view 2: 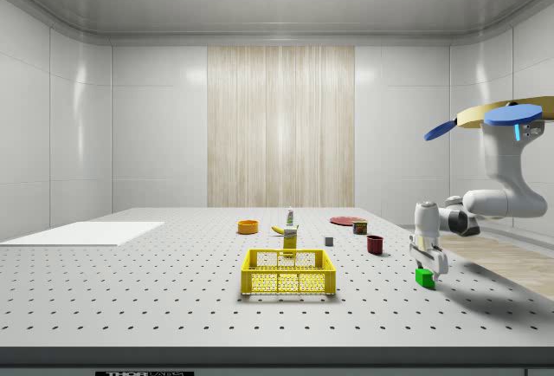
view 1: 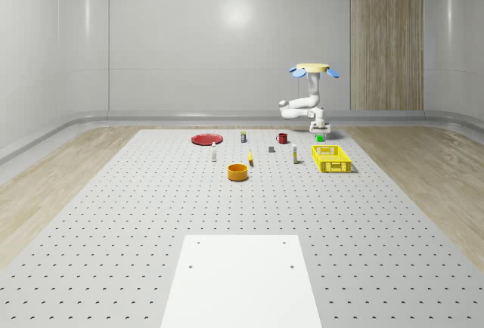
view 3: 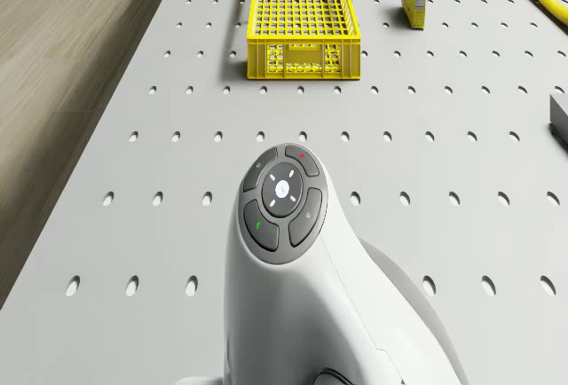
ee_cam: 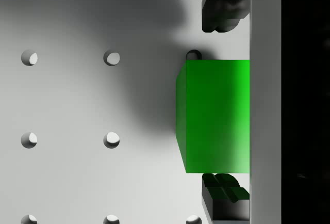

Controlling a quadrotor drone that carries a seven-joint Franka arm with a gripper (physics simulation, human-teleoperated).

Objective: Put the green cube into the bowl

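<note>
Two fingers (ee_cam: 219,12) of your hand (ee_cam: 221,100) sit on either side of the green cube (ee_cam: 214,115), one at each flat face, spread just wider than the block and not yet squeezing it, as far as you can tell from the wrist view. The cube rests on the bench (view 1: 151,215) at its far end, near the yellow basket (view 1: 331,159) and the red mug (view 1: 282,138). Your drone (view 1: 311,69) hovers in the air above that spot, with the arm bent down so the hand reaches the cube. The cube looks small, hard and light, so it should not bend or squash. Its sides look smooth, so it could slip if you pinch a corner. Pinch it flat on two opposite faces, near the middle. The orange bowl (view 1: 238,171) is well apart from the cube, closer to the middle of the bench, so you have a long carry after the lift.
</note>
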